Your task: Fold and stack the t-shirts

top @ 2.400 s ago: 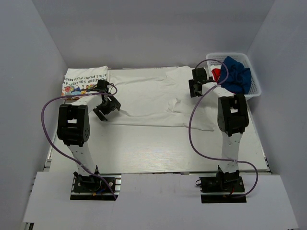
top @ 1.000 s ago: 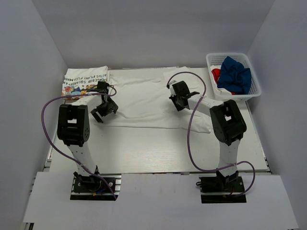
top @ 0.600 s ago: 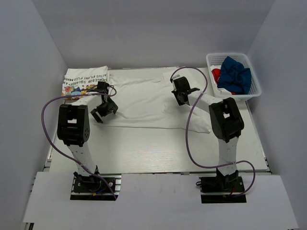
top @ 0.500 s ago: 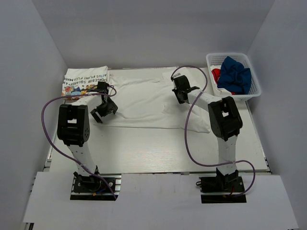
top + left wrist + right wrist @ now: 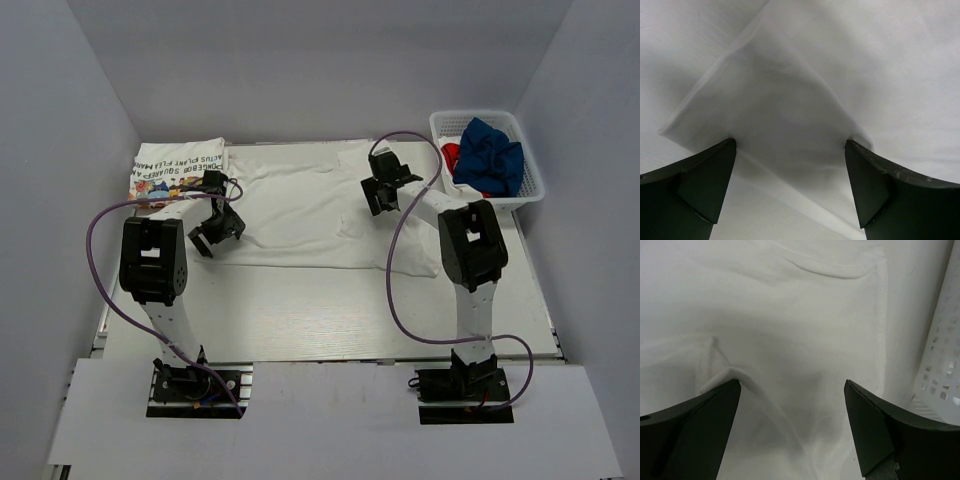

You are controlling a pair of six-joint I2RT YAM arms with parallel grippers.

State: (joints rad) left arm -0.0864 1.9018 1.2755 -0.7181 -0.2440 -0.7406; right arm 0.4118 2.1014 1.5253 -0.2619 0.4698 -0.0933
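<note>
A white plastic lattice basket (image 5: 500,201) is set at the far right corner of the pale, wood-grained surface (image 5: 300,310), close beside the right wall. The surface is enclosed on three sides by plain grey panels (image 5: 320,70). A white board (image 5: 330,415) is laid along its near edge.

This is a robotics lab, set up as a closed test cell. A white desk (image 5: 300,310) stands boxed in by bare grey panel walls (image 5: 70,150) on three sides. The left arm (image 5: 152,262) and right arm (image 5: 474,245), slim white-and-black machines, are bolted to black mounting plates (image 5: 225,395) at the near edge. Loose purple cables (image 5: 389,285) loop from them. The household things are few. A plain white t-shirt (image 5: 300,200) lies spread flat and a folded printed t-shirt (image 5: 178,165) lies beside it. A white plastic lattice basket (image 5: 500,203) of clothes sits in the far right corner.
</note>
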